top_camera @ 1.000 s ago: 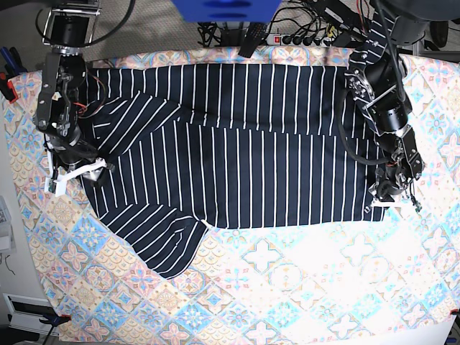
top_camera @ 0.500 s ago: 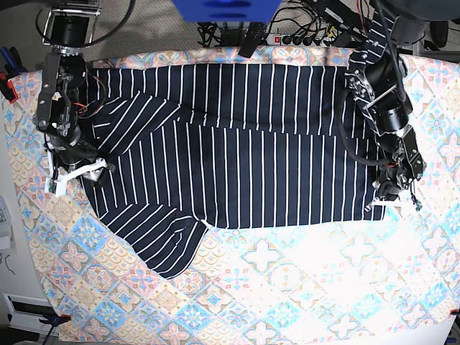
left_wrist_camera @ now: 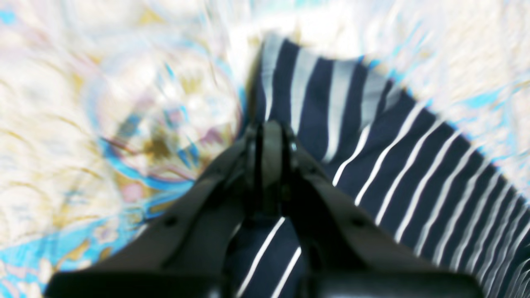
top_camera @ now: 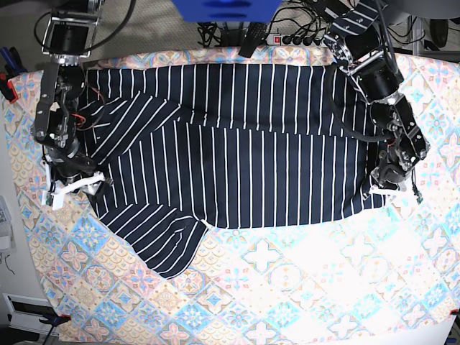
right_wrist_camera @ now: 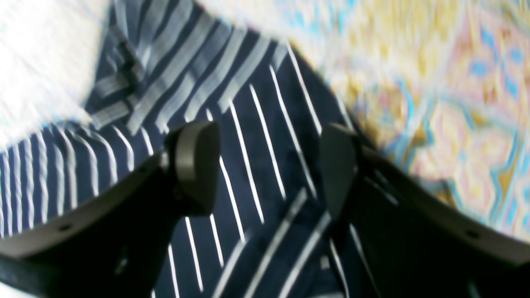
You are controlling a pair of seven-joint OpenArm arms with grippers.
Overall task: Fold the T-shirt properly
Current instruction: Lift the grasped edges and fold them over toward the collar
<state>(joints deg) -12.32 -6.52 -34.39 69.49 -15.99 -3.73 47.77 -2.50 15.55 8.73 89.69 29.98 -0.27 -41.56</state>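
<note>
The T-shirt [top_camera: 237,144] lies spread flat on the tile-patterned cloth [top_camera: 287,287], its striped body running across the upper half of the base view, one sleeve [top_camera: 172,244] jutting toward the near edge. No container shows in any view. The left gripper [left_wrist_camera: 269,140] sits at the shirt's corner on the base view's right side, its jaws pressed together with the hem edge of the striped fabric pinched between them. The right gripper [right_wrist_camera: 269,165] hovers over the shirt's edge on the opposite side, jaws standing wide apart, with striped fabric visible between the fingers [right_wrist_camera: 194,161] and nothing gripped
</note>
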